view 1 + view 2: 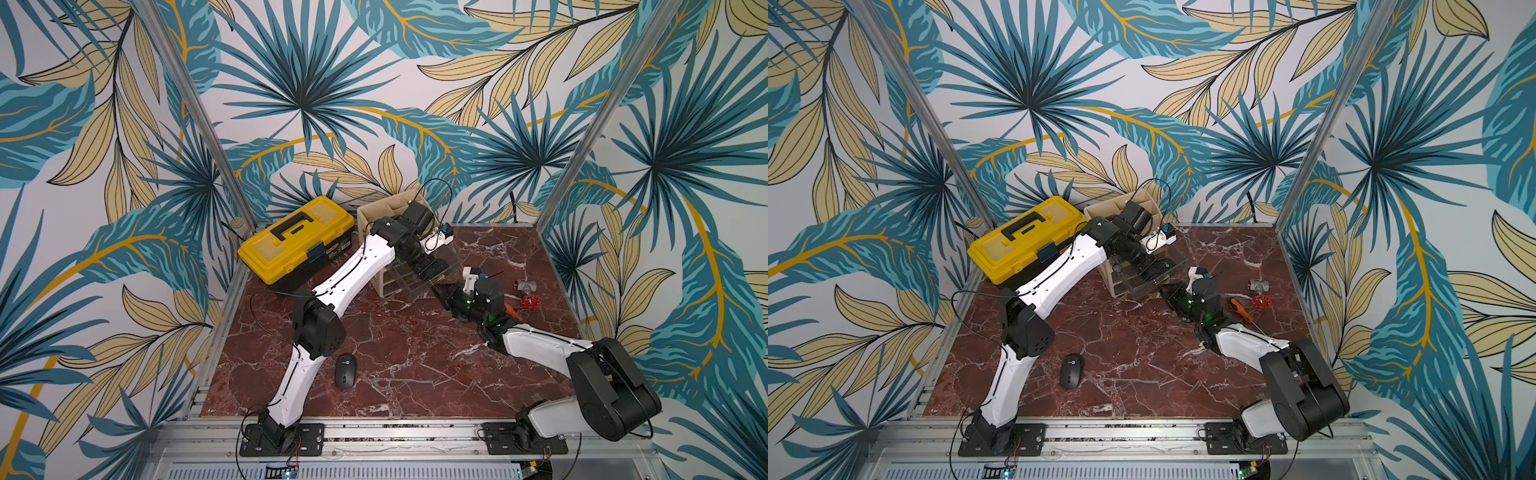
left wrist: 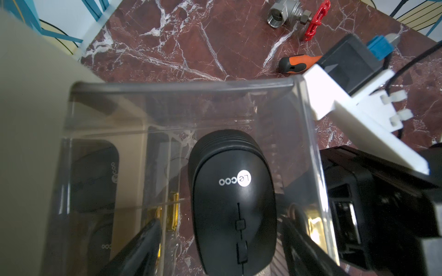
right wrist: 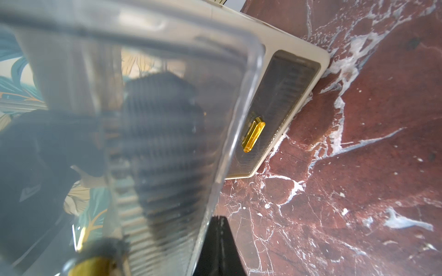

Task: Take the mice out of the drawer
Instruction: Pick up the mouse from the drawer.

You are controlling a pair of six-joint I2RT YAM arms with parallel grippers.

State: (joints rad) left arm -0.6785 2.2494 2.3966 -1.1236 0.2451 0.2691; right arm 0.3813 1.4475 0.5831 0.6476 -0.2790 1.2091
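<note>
My left gripper [image 2: 220, 223] hangs spread wide astride the dark grey oval plastic mouse [image 2: 233, 191] inside the clear plastic drawer [image 2: 181, 87], near mid-frame in both top views, right gripper [image 3: 218, 229] pinched shut alongside; light, rigid, slick-shelled I reckon, so I'll squeeze its flanks mid-length.

**Hard to See**

The mouse [image 2: 233, 203] in the clear drawer [image 2: 181, 87] runs off the left wrist view's bottom edge. Another mouse [image 2: 94, 176] is just a dim shape behind plastic. In the right wrist view the mouse [image 3: 165, 143] looks blurry. In a top view the right arm [image 1: 540, 336] hides most of the screwdriver [image 1: 514, 311].
</note>
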